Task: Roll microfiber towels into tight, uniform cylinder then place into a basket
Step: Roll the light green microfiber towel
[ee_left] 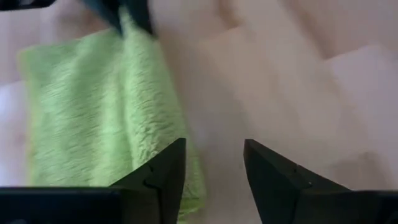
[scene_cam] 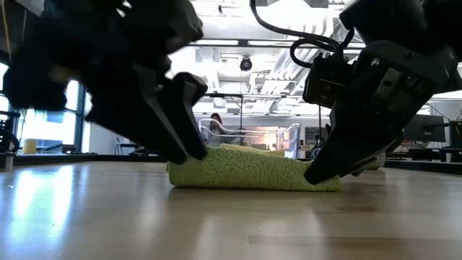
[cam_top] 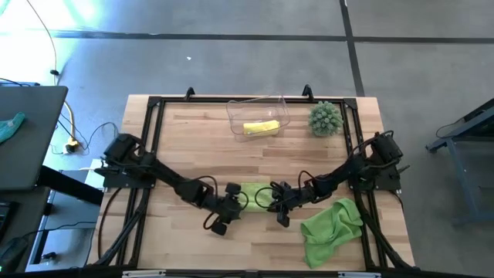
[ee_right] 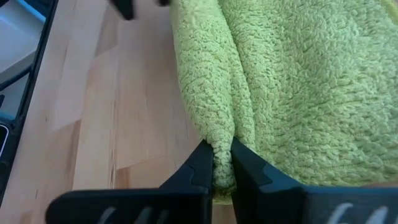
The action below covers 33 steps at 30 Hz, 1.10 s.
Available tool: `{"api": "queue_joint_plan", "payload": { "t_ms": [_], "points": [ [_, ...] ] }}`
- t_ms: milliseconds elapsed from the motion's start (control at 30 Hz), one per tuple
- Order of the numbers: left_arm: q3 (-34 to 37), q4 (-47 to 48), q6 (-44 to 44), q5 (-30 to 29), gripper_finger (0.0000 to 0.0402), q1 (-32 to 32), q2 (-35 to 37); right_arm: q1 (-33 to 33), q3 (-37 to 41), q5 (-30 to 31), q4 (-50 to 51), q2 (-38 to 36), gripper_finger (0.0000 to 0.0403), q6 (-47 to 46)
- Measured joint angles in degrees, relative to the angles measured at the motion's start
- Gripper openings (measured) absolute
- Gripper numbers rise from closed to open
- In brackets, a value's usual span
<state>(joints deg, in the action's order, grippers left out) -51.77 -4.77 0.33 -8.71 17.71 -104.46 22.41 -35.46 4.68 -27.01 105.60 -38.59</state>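
Across the wooden table (cam_top: 193,131) that fills the middle of the high view, my two arms reach in from left and right and meet at lower centre over a half-rolled lime green towel (cam_top: 257,194). My right gripper (ee_right: 222,163) is clenched on a fold at that towel's edge; my left gripper (ee_left: 214,163) stands released just beside the towel's other end, its fingers apart with only bare wood between them.

To roll it well, I judge that both ends should turn together and stay level, the pinch kept firm so the cylinder comes out tight and even, not cone-shaped.

At lower right of the high view a second green towel (cam_top: 330,222) lies crumpled near my right arm, and could be dragged along if that arm sweeps wide. At upper centre the clear basket (cam_top: 280,103) already holds a rolled yellow towel (cam_top: 261,127). Just to its right sits a spiky green plant (cam_top: 325,118), which a carry to the basket should steer clear of.
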Motion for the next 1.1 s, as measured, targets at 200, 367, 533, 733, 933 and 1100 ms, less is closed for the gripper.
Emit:
{"api": "queue_joint_plan", "payload": {
  "t_ms": [200, 367, 533, 733, 933, 1100],
  "points": [
    [-0.03, -0.51, 1.86, -5.35, 0.0174, -1.96, -3.11, -0.02, 0.0, 0.03, -0.49, 0.11, 0.0014, -0.02],
    [-0.13, -2.63, 1.74, -5.46, 0.0177, -3.27, -5.17, -0.02, 0.02, 0.23, -0.86, 0.15, 0.0014, -0.02],
    [-0.3, -2.74, -4.77, -1.83, 0.0176, -5.06, -6.1, -0.05, 0.01, -0.5, -0.65, -0.56, 0.0025, 0.48],
    [-0.48, -1.3, -13.12, 5.37, 0.0165, -7.49, -5.95, -0.12, 0.24, -3.79, 4.72, -6.62, 0.0081, 7.87],
    [-0.46, -1.43, -21.09, 9.93, 0.0154, -8.51, -5.95, 1.64, 0.24, -4.25, 8.53, -12.98, 0.0113, 14.29],
    [-0.41, -1.9, -30.13, 11.15, 0.0152, -9.4, -5.93, 7.28, 0.13, 5.83, 2.94, -12.61, 0.0113, 27.82]
  ]
}}
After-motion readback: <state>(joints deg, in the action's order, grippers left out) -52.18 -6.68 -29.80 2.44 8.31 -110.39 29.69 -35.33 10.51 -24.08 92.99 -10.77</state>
